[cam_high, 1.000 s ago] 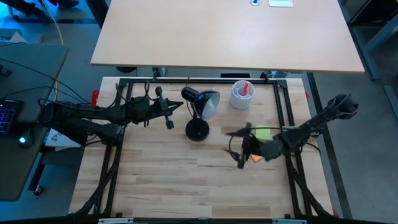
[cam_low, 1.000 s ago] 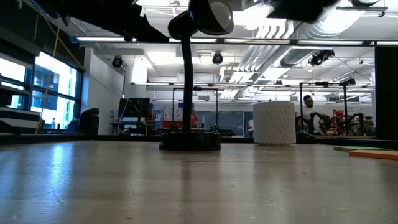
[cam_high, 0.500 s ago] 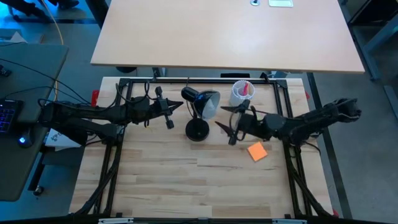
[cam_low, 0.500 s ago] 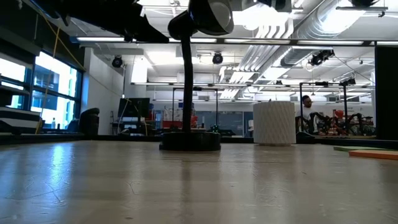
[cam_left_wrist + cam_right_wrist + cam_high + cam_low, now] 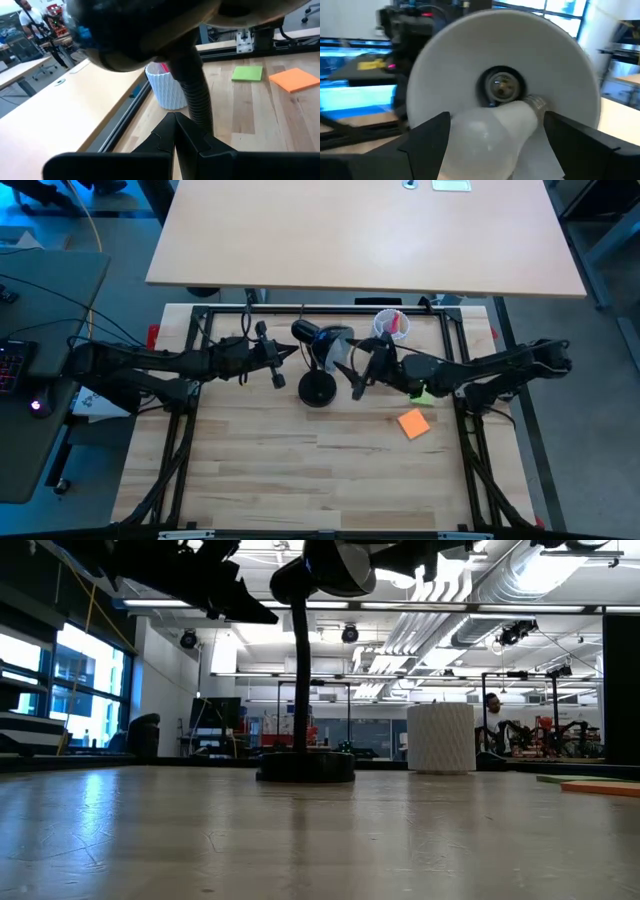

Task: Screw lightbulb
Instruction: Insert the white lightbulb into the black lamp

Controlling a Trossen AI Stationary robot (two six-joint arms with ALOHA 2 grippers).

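A black desk lamp [image 5: 317, 388] stands on its round base at the table's far middle. Its white-lined shade [image 5: 505, 60] faces my right gripper [image 5: 495, 120], which is open in front of the white lightbulb [image 5: 485, 135] inside the shade. The bulb's silvery screw base [image 5: 535, 104] points toward the socket [image 5: 501, 86] and sits a little off its centre. My left gripper [image 5: 278, 366] is shut and hovers left of the lamp's ribbed neck [image 5: 197, 95], with nothing in it. My right gripper is open toward the bulb's white glass globe [image 5: 465, 131], its two fingers apart, one on each side. The fingers come level from the table's right. The bulb rests loose inside the shade, tilted, its screw base at the socket's rim; whether they touch, I cannot tell.
A white ribbed cup [image 5: 388, 328] with a red item stands at the far edge, right of the lamp. An orange note [image 5: 413, 423] and a green note [image 5: 247, 73] lie on the wood to the right. A black frame [image 5: 455, 340] borders the table.
My right gripper has swung from above the sticky notes toward the table's left and far side, rising and turning level, until it faces the lamp's shade. The orange note, hidden under it before, now shows.
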